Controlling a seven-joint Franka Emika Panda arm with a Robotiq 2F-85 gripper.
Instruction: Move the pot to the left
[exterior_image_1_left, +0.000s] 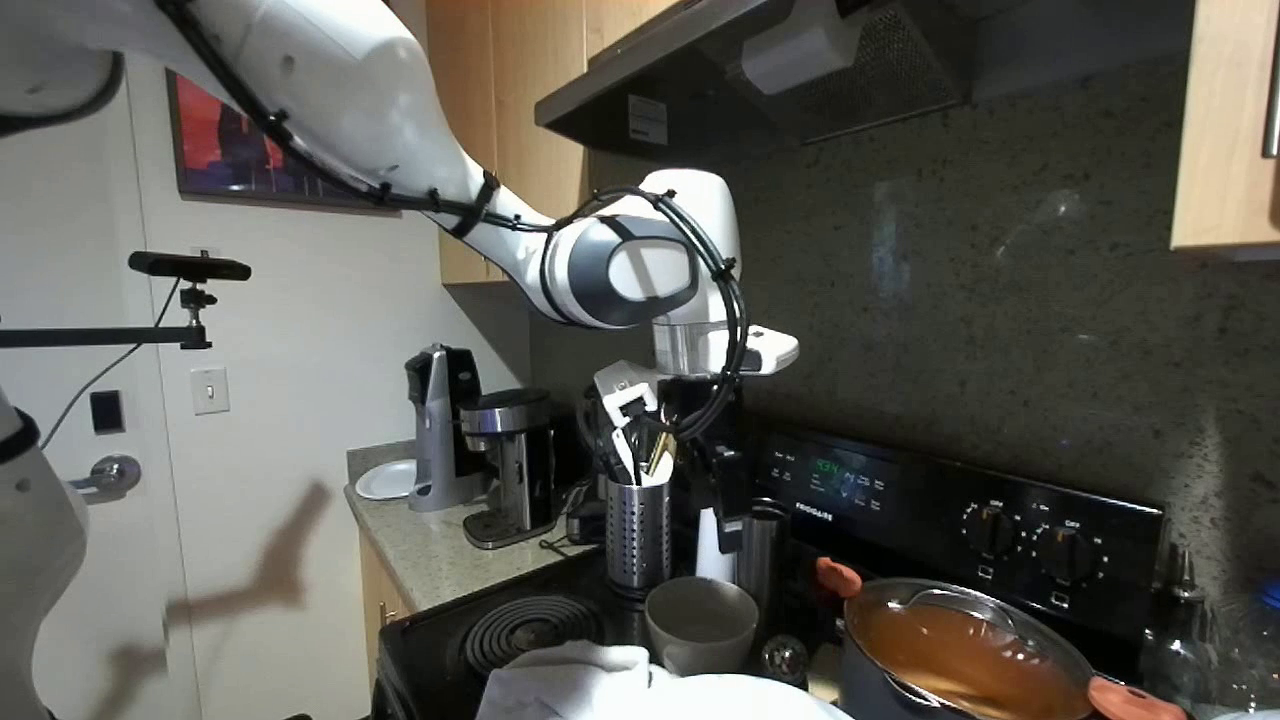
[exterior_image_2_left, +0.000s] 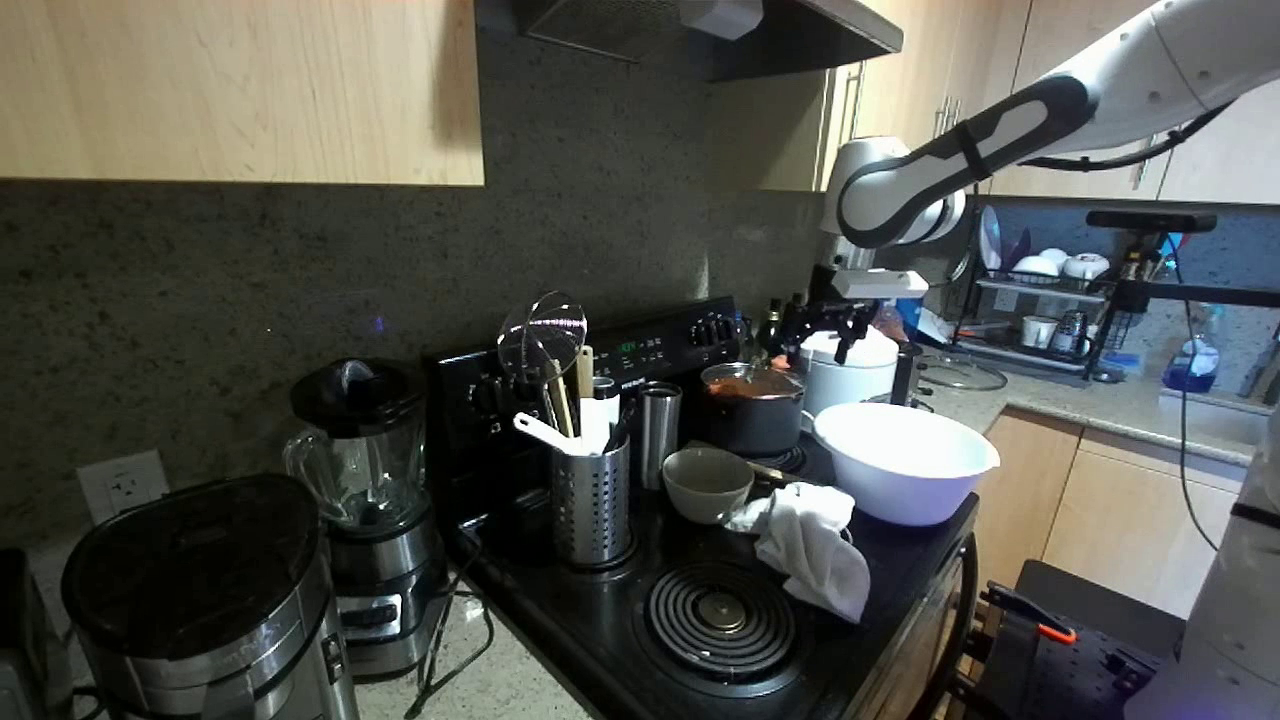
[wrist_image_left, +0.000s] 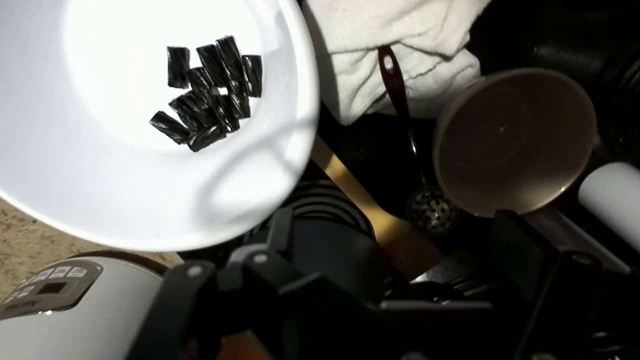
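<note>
The pot (exterior_image_1_left: 965, 650) stands on the stove's back burner. It has dark grey sides, an orange-brown inside and reddish handles; what looks like a clear lid covers it. It also shows in an exterior view (exterior_image_2_left: 755, 420), close to the white rice cooker. In the wrist view its dark side (wrist_image_left: 330, 255) is partly hidden behind my fingers. My gripper (wrist_image_left: 392, 225) is open with its fingers wide apart and nothing held. In both exterior views the gripper (exterior_image_1_left: 728, 500) (exterior_image_2_left: 822, 338) points down above stove level, apart from the pot as far as I can see.
A white bowl (wrist_image_left: 100, 190) holds several black pieces. A grey bowl (exterior_image_2_left: 707, 485), white cloth (exterior_image_2_left: 815, 550), wooden spatula (wrist_image_left: 370, 205), slotted spoon (wrist_image_left: 432, 210), steel utensil holder (exterior_image_2_left: 590, 510), dark cylinder (exterior_image_2_left: 658, 430) and rice cooker (exterior_image_2_left: 850, 375) crowd the stove area. A range hood (exterior_image_1_left: 700, 80) hangs above.
</note>
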